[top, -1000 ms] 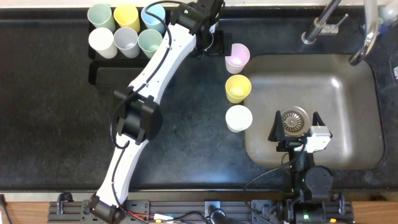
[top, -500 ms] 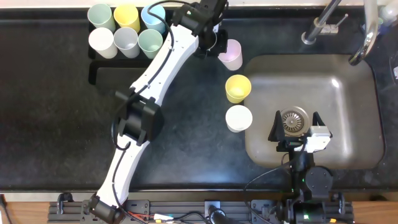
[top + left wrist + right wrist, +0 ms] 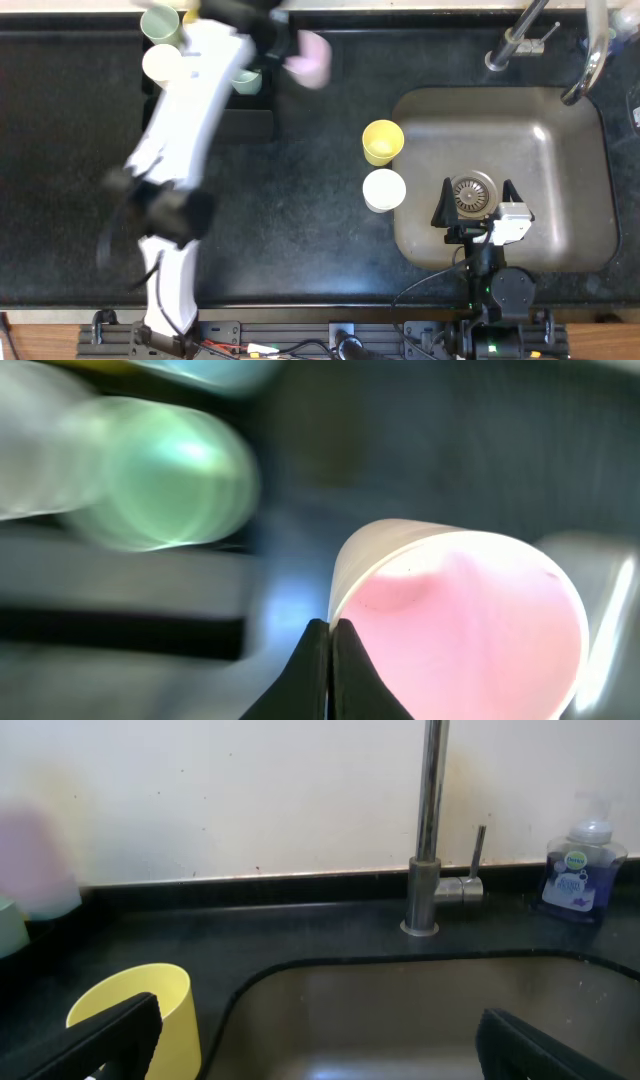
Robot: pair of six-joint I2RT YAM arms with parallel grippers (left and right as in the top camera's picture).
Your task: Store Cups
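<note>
Right, left gripper (image 3: 328, 635) is pinched tight on the rim wall of the pink cup (image 3: 465, 615). A rim grip leaves the base free, I reckon, to drop into the rack (image 3: 245, 122). Cup juts out from the jaws, mouth toward the wrist camera, top centre-left of the overhead frame, near the green cup (image 3: 170, 475). Yellow cup (image 3: 382, 141) and white cup (image 3: 383, 189) wait at the sink's (image 3: 560, 110) left rim. Right gripper (image 3: 470, 213) sits over the sink, jaws spread, clear of the work.
</note>
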